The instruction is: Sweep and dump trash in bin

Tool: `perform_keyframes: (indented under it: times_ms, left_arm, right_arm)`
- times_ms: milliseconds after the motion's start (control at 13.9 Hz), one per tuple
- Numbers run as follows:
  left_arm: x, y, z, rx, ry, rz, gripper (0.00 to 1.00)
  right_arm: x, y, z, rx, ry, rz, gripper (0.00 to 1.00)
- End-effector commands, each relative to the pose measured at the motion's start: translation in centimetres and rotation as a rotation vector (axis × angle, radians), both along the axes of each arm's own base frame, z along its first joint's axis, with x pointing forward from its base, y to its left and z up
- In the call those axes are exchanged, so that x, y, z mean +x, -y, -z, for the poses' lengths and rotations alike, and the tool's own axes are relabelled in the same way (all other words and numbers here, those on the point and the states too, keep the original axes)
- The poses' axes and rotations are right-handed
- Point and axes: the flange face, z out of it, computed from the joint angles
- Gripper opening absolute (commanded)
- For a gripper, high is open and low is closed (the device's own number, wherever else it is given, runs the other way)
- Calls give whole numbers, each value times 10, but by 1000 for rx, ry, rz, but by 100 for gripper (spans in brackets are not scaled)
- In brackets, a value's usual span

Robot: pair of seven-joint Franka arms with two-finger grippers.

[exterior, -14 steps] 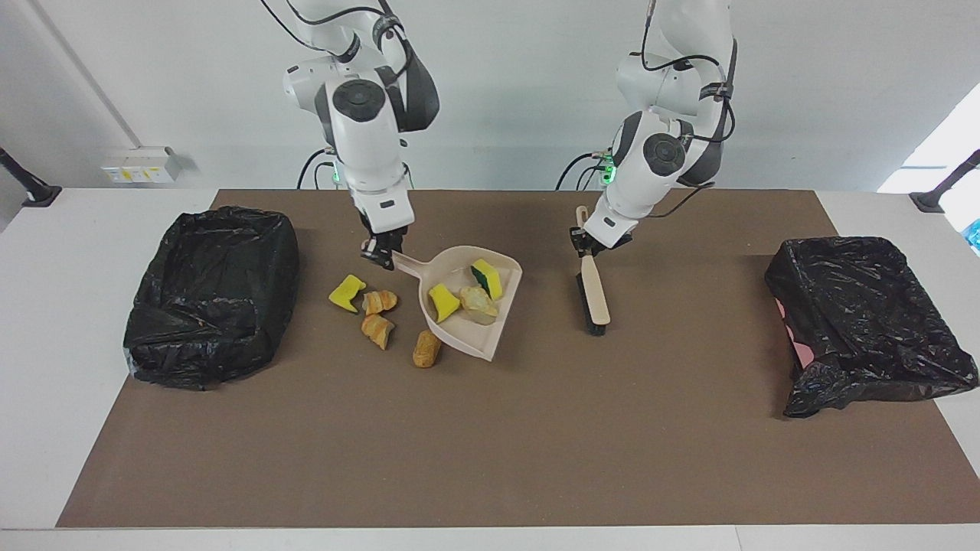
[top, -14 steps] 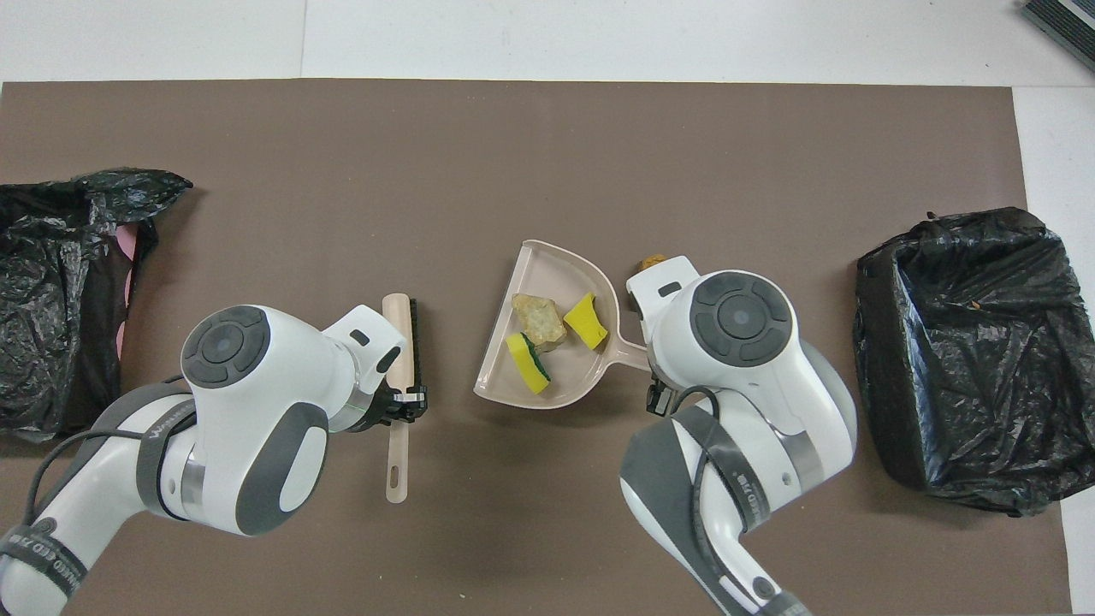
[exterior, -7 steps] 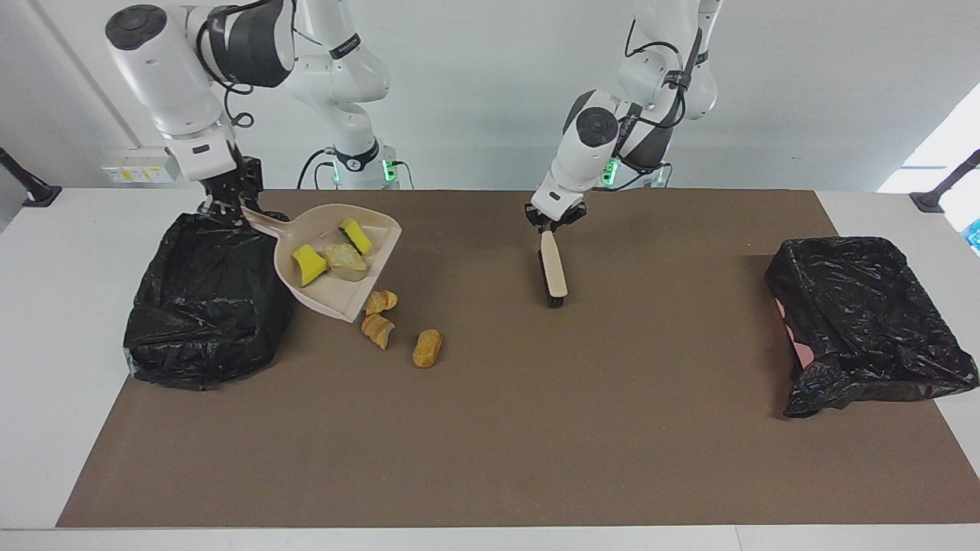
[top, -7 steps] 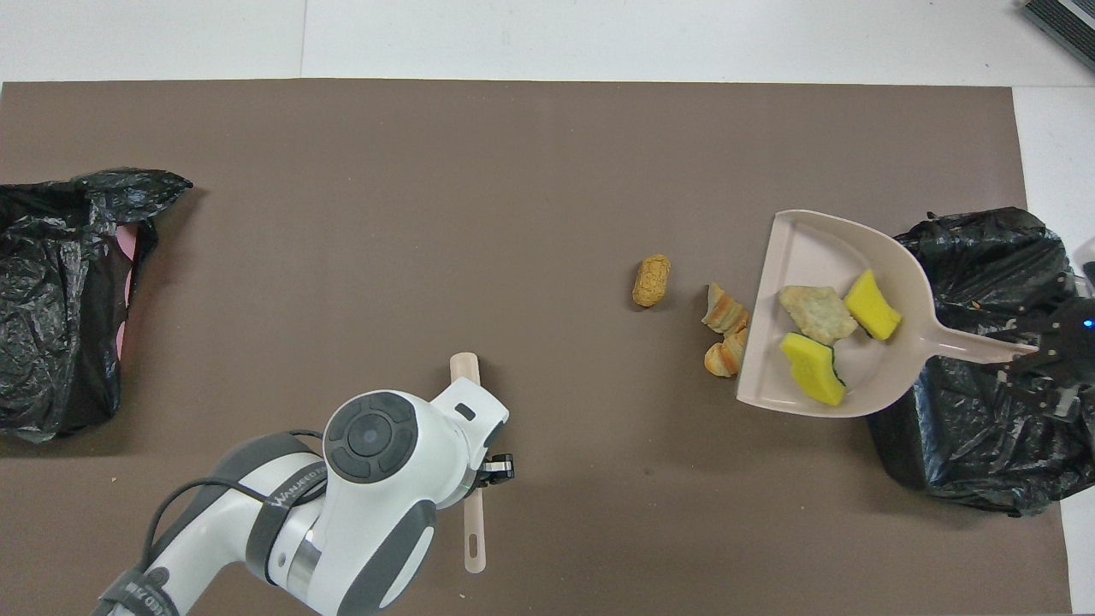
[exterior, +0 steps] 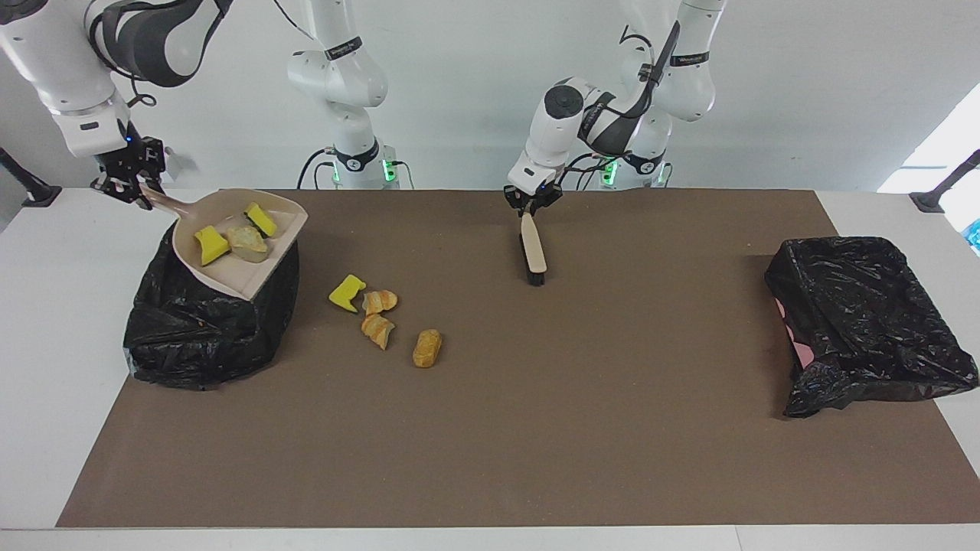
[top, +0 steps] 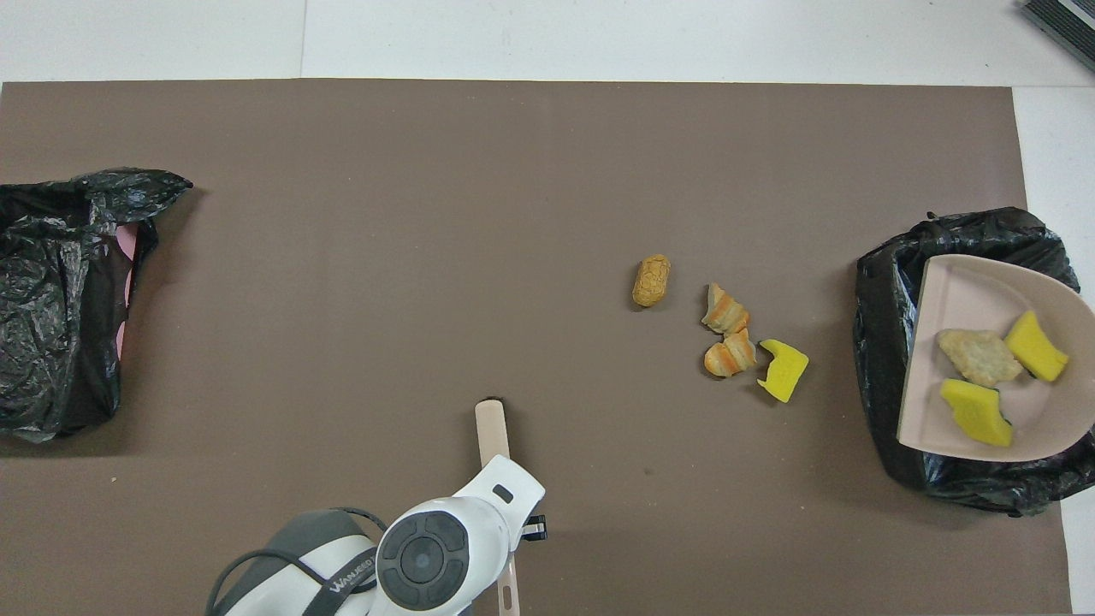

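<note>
My right gripper [exterior: 132, 186] is shut on the handle of the beige dustpan [exterior: 239, 272]. It holds the pan tilted above the black-bagged bin [exterior: 191, 337] at the right arm's end of the table. Three pieces of trash lie in the dustpan [top: 975, 295]: two yellow sponge chunks [top: 1036, 346] and a tan lump [top: 978, 355]. On the mat beside the bin [top: 881, 359] lie a yellow chunk [exterior: 347, 293] and three bread-like lumps [exterior: 426, 347]. My left gripper [exterior: 528, 207] is shut on the brush [exterior: 532, 249], which slants down to the mat near the robots.
A second black-bagged bin [exterior: 857, 306] sits at the left arm's end of the table. A brown mat [exterior: 536, 428] covers most of the white table. In the overhead view the left arm's wrist [top: 428, 560] covers part of the brush [top: 491, 428].
My right arm has lifted the loaded dustpan from the middle of the mat and carried it over the bin. My left arm has drawn the brush back toward the robots.
</note>
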Motion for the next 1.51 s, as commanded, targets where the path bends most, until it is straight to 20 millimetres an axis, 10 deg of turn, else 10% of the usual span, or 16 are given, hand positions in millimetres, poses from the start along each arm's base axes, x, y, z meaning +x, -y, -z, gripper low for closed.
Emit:
perform_keyframes:
  times_ms: [0, 287, 790, 1436]
  left_arm:
    - [-11, -5, 3, 1, 22, -8, 56]
    - [1, -9, 4, 3, 23, -31, 100]
    - [112, -57, -17, -26, 73, -58, 100]
    - [243, -186, -68, 44, 113, 139, 100]
  right_arm:
    - [1, 9, -3, -141, -26, -118, 0]
    - [6, 8, 6, -281, -75, -221, 0]
    - [21, -23, 13, -416, -93, -361, 0]
    - [26, -46, -14, -676, -93, -390, 0]
